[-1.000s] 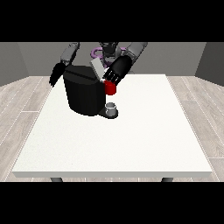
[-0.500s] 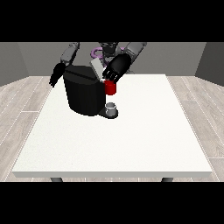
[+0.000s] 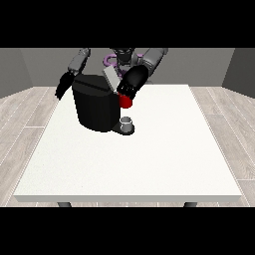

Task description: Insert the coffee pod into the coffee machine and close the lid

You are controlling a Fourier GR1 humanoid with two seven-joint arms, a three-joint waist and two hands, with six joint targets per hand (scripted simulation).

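The black coffee machine stands at the table's back left. Its grey lid is tilted up at the top right corner. The hand at the view's right is beside that lid, just above a red thing at the machine. The hand at the view's left hangs off the machine's left side, apart from it, its fingers pointing down and relaxed. A small grey thing sits on the machine's low base in front; I cannot tell it for the pod.
The white table stretches from the machine towards the camera and to the right. The robot's torso is behind the machine at the table's far edge. Wooden floor surrounds the table.
The hand at the view's right has shifted only slightly by the lid. The hand at the view's left and the grey thing are where they were.
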